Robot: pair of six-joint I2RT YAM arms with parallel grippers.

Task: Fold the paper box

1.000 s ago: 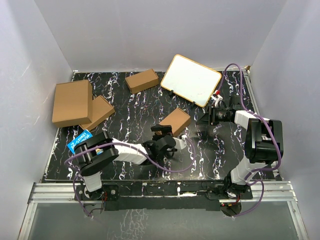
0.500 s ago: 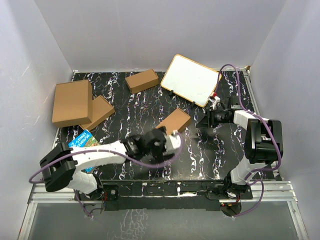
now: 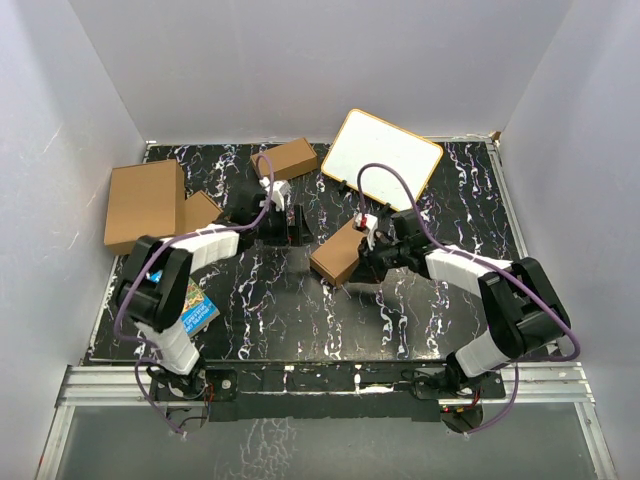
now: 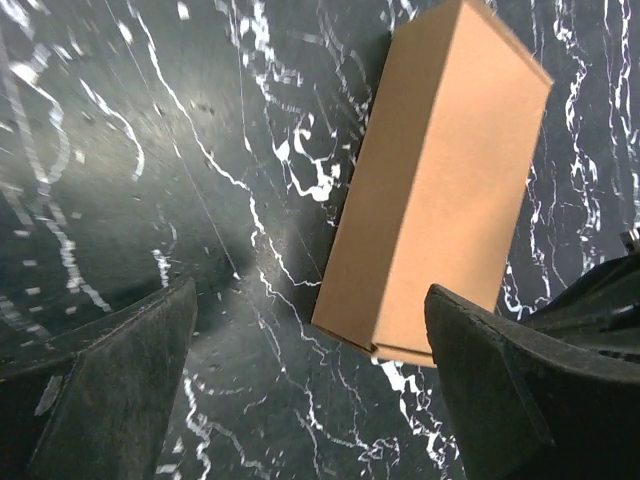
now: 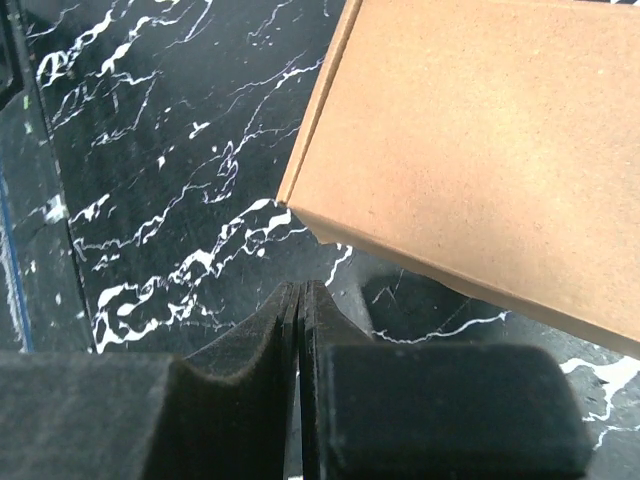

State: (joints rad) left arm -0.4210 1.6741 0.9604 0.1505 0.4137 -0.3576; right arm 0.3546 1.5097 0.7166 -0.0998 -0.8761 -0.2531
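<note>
Marble table (image 3: 300,312), paper box (image 3: 338,256) diagonal lengthwise

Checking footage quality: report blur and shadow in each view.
Top external: evenly lit, sharp. Left wrist: table streaked with blur at left, cardboard box crisp. Right wrist: shut right claw soft-focus, dark shadow under the box edge.

The paper box (image 3: 343,252) — plain brown cardboard, unprinted — lies closed on its broad face near the middle of the black marbled tabletop (image 3: 300,310). It sits diagonally, long axis running from near-left to far-right, top smooth and flat.
</note>
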